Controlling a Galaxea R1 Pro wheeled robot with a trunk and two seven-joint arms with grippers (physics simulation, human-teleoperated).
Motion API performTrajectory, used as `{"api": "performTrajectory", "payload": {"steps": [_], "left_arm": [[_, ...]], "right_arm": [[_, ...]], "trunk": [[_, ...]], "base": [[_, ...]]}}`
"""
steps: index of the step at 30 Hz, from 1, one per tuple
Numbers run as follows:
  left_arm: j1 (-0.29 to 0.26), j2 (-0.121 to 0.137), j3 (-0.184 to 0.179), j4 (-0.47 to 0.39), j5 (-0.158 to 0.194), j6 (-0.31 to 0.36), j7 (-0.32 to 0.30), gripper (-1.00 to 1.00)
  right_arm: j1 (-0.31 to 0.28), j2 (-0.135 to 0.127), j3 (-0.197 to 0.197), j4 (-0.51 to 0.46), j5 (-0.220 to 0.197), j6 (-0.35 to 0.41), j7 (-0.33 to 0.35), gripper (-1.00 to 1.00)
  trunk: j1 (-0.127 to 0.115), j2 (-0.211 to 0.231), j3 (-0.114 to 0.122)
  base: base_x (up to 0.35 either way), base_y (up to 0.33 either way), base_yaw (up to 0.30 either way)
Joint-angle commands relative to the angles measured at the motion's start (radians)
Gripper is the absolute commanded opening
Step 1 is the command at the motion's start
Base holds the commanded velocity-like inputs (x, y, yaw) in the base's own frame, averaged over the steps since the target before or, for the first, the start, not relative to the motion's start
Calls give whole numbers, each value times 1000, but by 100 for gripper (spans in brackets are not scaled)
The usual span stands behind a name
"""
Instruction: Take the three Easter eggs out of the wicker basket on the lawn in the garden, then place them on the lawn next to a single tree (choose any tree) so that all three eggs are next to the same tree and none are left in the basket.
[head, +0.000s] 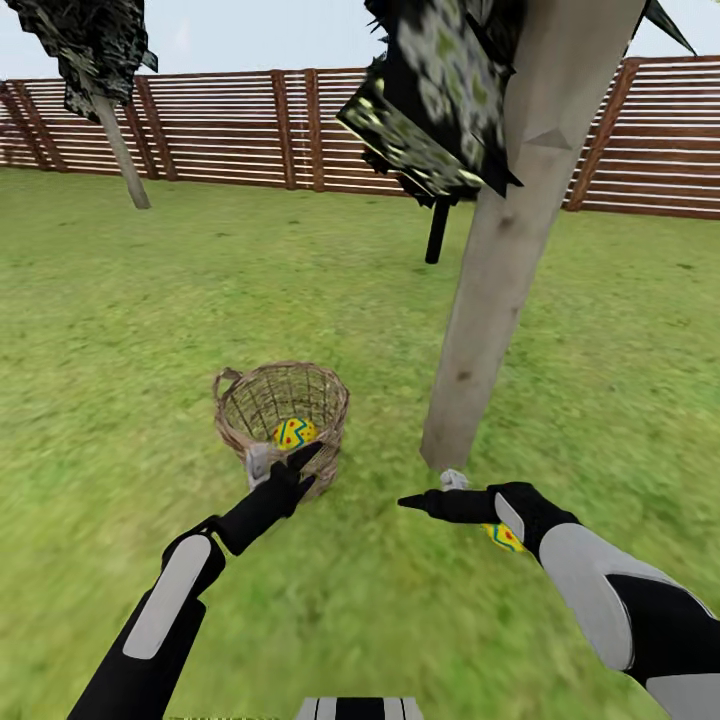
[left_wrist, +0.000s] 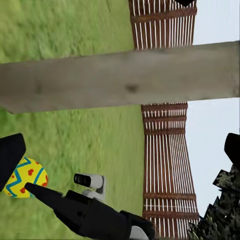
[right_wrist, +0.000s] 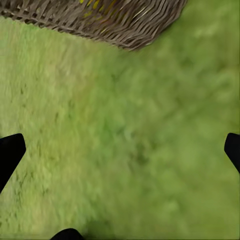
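The wicker basket (head: 282, 405) stands on the lawn (head: 130, 320) left of the pale tree (head: 505, 250) trunk. One Easter egg (head: 294, 432) lies inside it. Another Easter egg (head: 503, 537) rests on the grass by the trunk's foot, partly under my right wrist; the left wrist view also catches this egg (left_wrist: 24, 177). The third egg is out of view. My left gripper (head: 285, 466) is open at the basket's near rim, holding nothing. My right gripper (head: 430, 491) is open and empty, low by the trunk's base, its fingertips (right_wrist: 10, 155) spread over bare grass.
A brown slatted fence (head: 230, 125) closes the garden at the back. A second pale-trunked tree (head: 122, 155) stands far left, and a thin black trunk (head: 436, 232) rises behind the near tree. Open grass lies to the left and right.
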Motion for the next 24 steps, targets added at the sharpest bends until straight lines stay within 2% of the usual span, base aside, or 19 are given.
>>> {"api": "performTrajectory", "payload": {"steps": [1, 4, 11, 16, 24], "left_arm": [[-1, 0, 1, 2, 2, 4, -21, 100], [0, 0, 2, 4, 2, 4, -47, 100], [0, 0, 1, 3, 2, 4, -56, 100], [0, -1, -2, 1, 2, 3, -58, 100], [0, -3, -3, 2, 2, 5, -54, 100]], "right_arm": [[0, 0, -8, -1, 6, 8, 4, 100], [0, -1, -8, -1, 6, 8, 5, 100], [0, -13, -10, -1, 5, 9, 10, 100], [0, -22, -10, -1, 5, 9, 57, 100], [0, -29, -10, -1, 5, 9, 68, 100]], "trunk": [[0, 0, -1], [0, 0, -1], [0, 0, -1], [0, 0, -1], [-4, 2, 30]], "base": [[0, 0, 288], [59, 37, 288], [186, 190, 288], [76, 76, 288], [4, 4, 288]]}}
